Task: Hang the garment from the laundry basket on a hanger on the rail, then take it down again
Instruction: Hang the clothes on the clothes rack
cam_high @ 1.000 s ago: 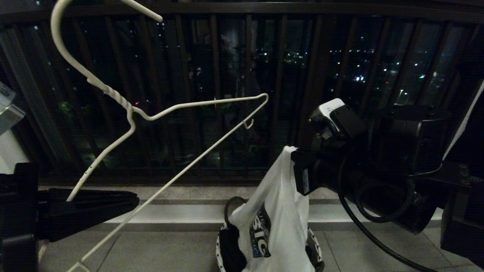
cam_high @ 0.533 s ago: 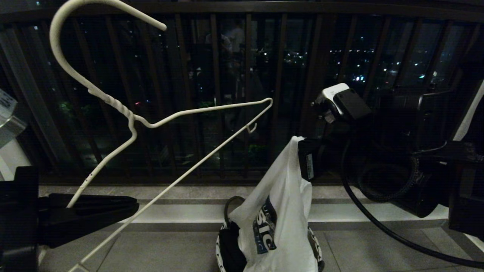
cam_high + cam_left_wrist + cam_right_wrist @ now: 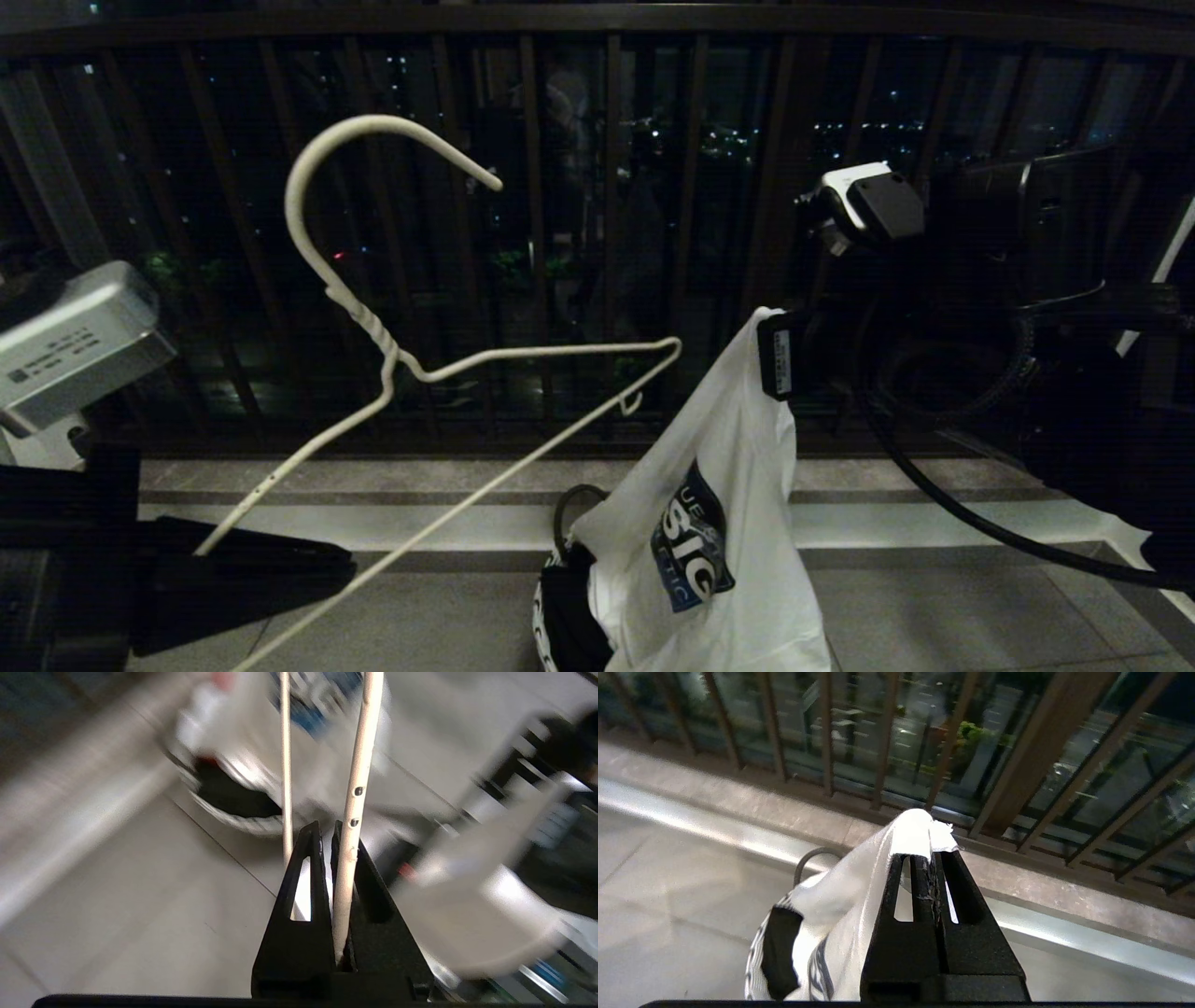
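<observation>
My left gripper [image 3: 347,567], low at the left, is shut on one arm of the white wire hanger [image 3: 373,327], which stands tilted with its hook upward. In the left wrist view that gripper [image 3: 325,828] pinches the hanger's arm [image 3: 355,812]. To the right, my right gripper [image 3: 767,345] is shut on the top of the white garment [image 3: 719,523], whose blue print faces me. The garment hangs down into the laundry basket [image 3: 541,616] on the floor. In the right wrist view the cloth [image 3: 859,872] bunches over the gripper [image 3: 931,856] above the basket [image 3: 754,961]. The rail is out of view.
A dark balcony railing [image 3: 607,233] of vertical bars runs across the back behind a low stone step [image 3: 467,527]. A black garment [image 3: 569,625] lies in the basket. The hanger's free end hook [image 3: 633,403] is close to the raised garment.
The left arm has brought the hanger lower and to the right. The right gripper has lifted the garment higher out of the basket.
</observation>
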